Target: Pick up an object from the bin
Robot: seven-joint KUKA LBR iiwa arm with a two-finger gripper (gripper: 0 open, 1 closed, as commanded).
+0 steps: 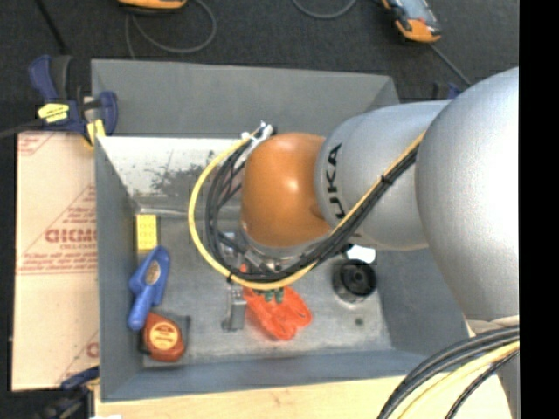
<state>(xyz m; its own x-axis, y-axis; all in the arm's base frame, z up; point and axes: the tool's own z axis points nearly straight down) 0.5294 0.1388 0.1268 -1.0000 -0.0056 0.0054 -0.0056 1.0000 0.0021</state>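
The crumpled bright-orange thing [279, 314], soft-looking with a few dark green bits along its upper edge, lies on the floor of the grey metal bin [244, 94], close to the front wall and a little right of the middle. My claw [249, 300] hangs right over its upper left edge. I cannot tell whether my claw is wide or narrow, or whether it touches the orange thing, because my rounded orange wrist cover [278, 188] and the loop of black and yellow cables [206, 201] around it sit over that spot.

Just left of the orange thing stands a slim grey metal piece [233, 309]; I cannot tell whether it belongs to me or to the bin's contents.

To the right, near but apart from the orange thing, sits a black round part with a hollow centre [354, 280], and a small white piece [361, 254] lies just behind it under my arm.

Well away, along the left wall, three things lie in a row from back to front. First is a small yellow rectangular block [146, 231], then a blue plastic spring clamp [147, 286]. At the front left corner lies a round orange-red tape measure with a pale yellow centre [164, 337], just beside the clamp's lower end.
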